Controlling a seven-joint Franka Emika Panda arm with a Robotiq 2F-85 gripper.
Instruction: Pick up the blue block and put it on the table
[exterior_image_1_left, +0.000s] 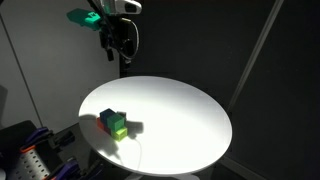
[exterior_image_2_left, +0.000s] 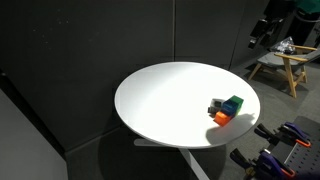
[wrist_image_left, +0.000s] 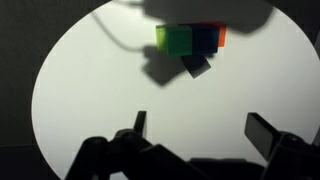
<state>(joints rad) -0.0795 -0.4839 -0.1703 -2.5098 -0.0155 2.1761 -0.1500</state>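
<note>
The blue block (wrist_image_left: 205, 37) sits beside a green cube (wrist_image_left: 173, 38), on top of red-orange and yellow-green blocks on the round white table (wrist_image_left: 90, 90). In both exterior views the cluster lies near the table's edge, and the blue block (exterior_image_1_left: 107, 119) (exterior_image_2_left: 229, 108) is partly hidden by its neighbours. My gripper (wrist_image_left: 200, 130) is open and empty. It hangs high above the table's far side (exterior_image_1_left: 118, 45), well away from the blocks.
The table (exterior_image_1_left: 180, 110) stands in front of black wall panels. A wooden armchair (exterior_image_2_left: 285, 65) stands at the back right in an exterior view. Blue and orange clamps (exterior_image_2_left: 290, 135) lie below the table edge.
</note>
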